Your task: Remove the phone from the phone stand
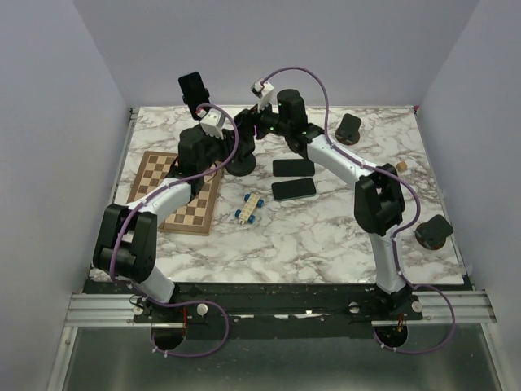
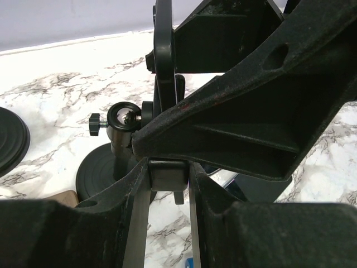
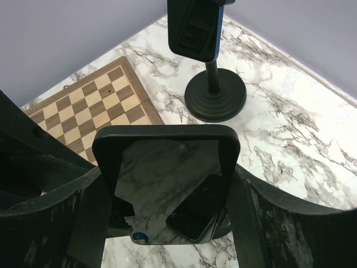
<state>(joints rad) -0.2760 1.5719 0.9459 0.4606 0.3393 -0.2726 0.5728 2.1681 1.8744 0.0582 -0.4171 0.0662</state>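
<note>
My right gripper [image 3: 167, 187] is shut on a black-cased phone [image 3: 167, 162], one finger on each long edge; its dark screen mirrors the marble. In the top view the right gripper [image 1: 254, 129] is above the phone stand's round base [image 1: 241, 165], and the phone is hidden between the two grippers. My left gripper [image 2: 169, 167] is shut on a small black block [image 2: 167, 174] of the phone stand's holder, beside its ball joint [image 2: 122, 120] and above its base [image 2: 100, 170]. In the top view the left gripper [image 1: 221, 140] sits just left of the stand.
A second phone on a stand [image 1: 193, 88] stands at the back left, also in the right wrist view [image 3: 195, 28]. Two phones [image 1: 293, 177] lie flat at centre. A chessboard [image 1: 175, 191], a toy car [image 1: 250, 209] and bare stand bases [image 1: 350, 126] [image 1: 431, 232] are on the marble.
</note>
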